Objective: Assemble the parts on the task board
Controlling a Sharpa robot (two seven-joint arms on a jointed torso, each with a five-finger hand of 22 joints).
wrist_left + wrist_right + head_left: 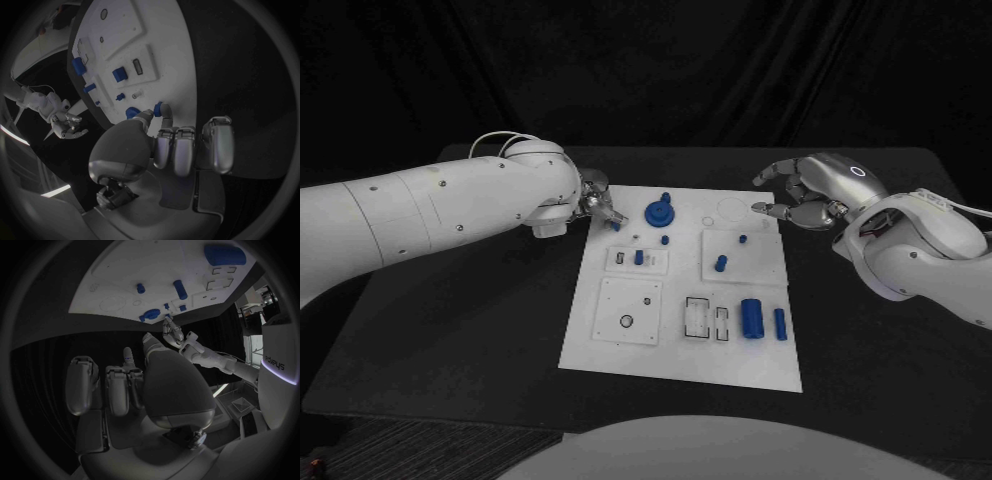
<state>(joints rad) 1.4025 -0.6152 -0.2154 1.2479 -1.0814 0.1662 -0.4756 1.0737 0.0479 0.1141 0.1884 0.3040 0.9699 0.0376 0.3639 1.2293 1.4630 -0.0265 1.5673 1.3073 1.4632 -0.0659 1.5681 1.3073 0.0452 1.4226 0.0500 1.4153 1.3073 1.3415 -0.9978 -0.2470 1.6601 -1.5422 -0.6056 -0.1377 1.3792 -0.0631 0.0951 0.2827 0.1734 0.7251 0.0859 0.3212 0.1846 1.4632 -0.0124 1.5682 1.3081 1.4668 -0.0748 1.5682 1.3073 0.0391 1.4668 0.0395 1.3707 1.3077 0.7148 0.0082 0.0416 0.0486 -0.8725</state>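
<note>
Your left hand (596, 203) sits at the board's (678, 362) far left corner, and it's pinching a small blue part (159, 108) between thumb and a fingertip, other fingers curled down beside it. That part is right at the board edge, next to the blue knob (658, 211). Your right hand (808, 196) hovers off the board's far right corner over the table (473, 340), fingers curled in loosely with nothing in them. On the board you've got a small peg (639, 257), a slanted peg (721, 264), plus a big cylinder (753, 318) and a slim one (780, 323) near the front right.
</note>
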